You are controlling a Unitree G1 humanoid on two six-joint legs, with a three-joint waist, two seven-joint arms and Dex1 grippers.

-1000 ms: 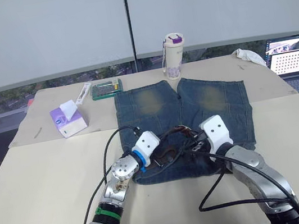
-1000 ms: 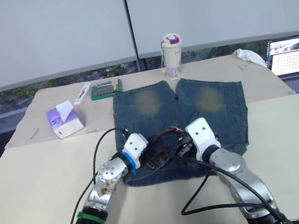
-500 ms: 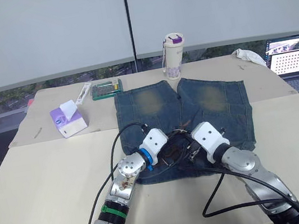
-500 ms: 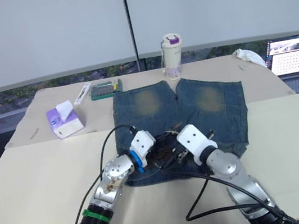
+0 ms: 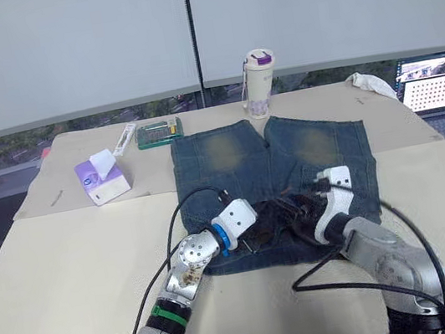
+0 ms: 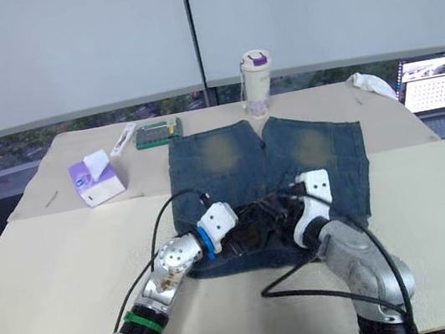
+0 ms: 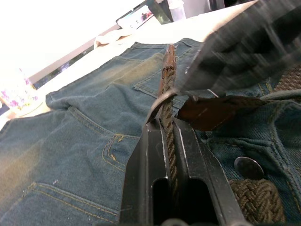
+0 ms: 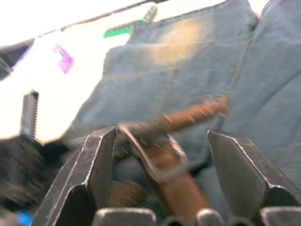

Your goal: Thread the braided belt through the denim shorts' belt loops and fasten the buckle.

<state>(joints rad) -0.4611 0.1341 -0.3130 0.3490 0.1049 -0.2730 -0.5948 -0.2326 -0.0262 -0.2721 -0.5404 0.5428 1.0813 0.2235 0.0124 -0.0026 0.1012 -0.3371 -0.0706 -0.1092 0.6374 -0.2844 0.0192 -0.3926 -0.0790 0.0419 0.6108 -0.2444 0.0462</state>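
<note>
At centre frame, the denim shorts (image 5: 273, 163) lie flat on the table (image 5: 62, 277), the braided belt (image 7: 168, 117) along their waistband. The left gripper (image 7: 165, 141) is clamped on the belt strap, while the right gripper (image 8: 162, 141) spreads wide around the metal buckle (image 8: 153, 155).

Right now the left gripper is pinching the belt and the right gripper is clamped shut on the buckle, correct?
Not quite. The left gripper does pinch the braided belt, but the right gripper is open, its fingers spread either side of the buckle, as the right wrist view shows.
</note>
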